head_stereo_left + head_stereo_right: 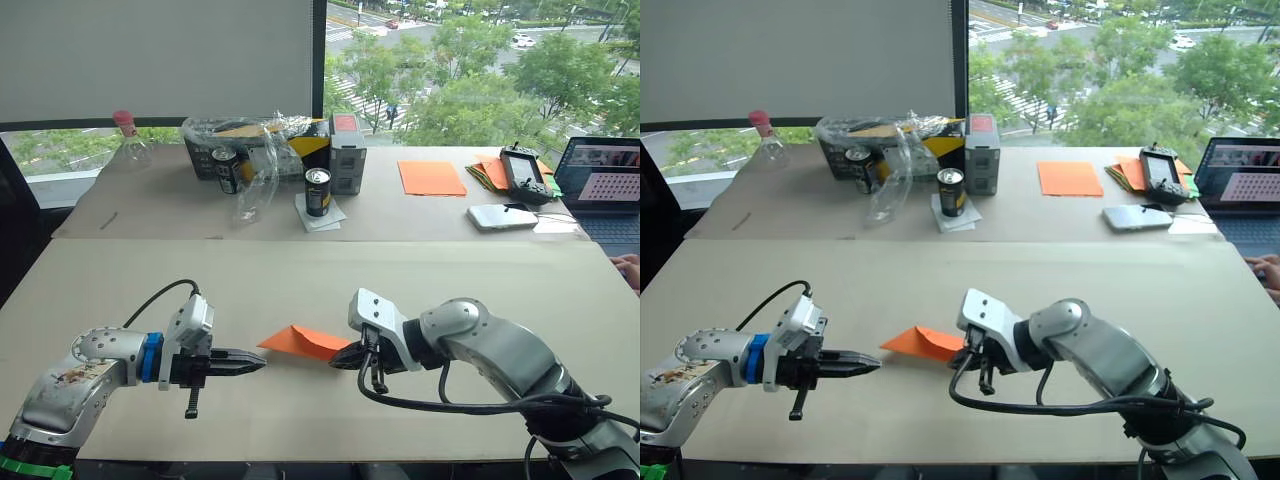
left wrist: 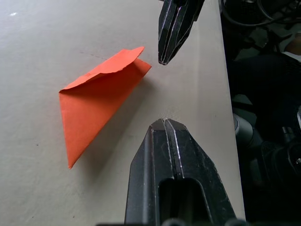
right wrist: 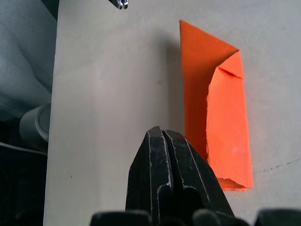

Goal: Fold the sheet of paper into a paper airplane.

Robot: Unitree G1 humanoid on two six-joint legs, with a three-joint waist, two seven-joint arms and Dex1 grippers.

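Note:
A folded wedge of bright-orange paper, the sheet of paper, lies flat on the near table between my two grippers. One flap of this sheet of paper lifts slightly along a rough edge. My left gripper is shut and empty, its tip just short of the paper's left point. At the paper's right end my right gripper is also shut, tip beside the edge and holding nothing. In the right wrist view the sheet of paper lies beside the shut fingers.
The far table carries a smooth orange sheet, a pile of orange and yellow papers, a black controller, a phone, a laptop, two cans, a grey box, plastic wrap and a bottle.

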